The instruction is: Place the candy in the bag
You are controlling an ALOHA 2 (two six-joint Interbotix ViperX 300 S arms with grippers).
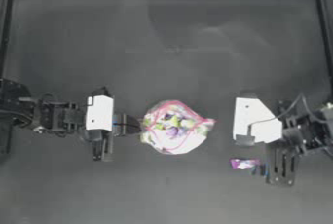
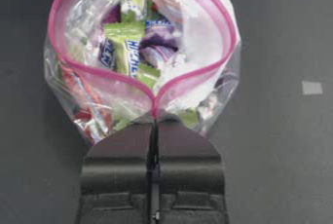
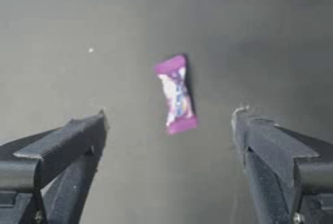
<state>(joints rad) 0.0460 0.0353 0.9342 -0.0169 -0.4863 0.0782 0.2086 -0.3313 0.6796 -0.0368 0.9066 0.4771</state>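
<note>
Dim, soft, slightly blurred views

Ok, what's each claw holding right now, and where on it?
The left claw is shut on the bag, pinching its pink zip strip at one end of the open mouth. The right claw is open, empty, lined up with the candy.

My left arm reaches in from the table's left edge, its gripper (image 2: 155, 121) pinched closed at mid-table. My right arm reaches in from the right edge, its gripper (image 3: 169, 121) spread wide, jaws well apart, low over the table surface.
</note>
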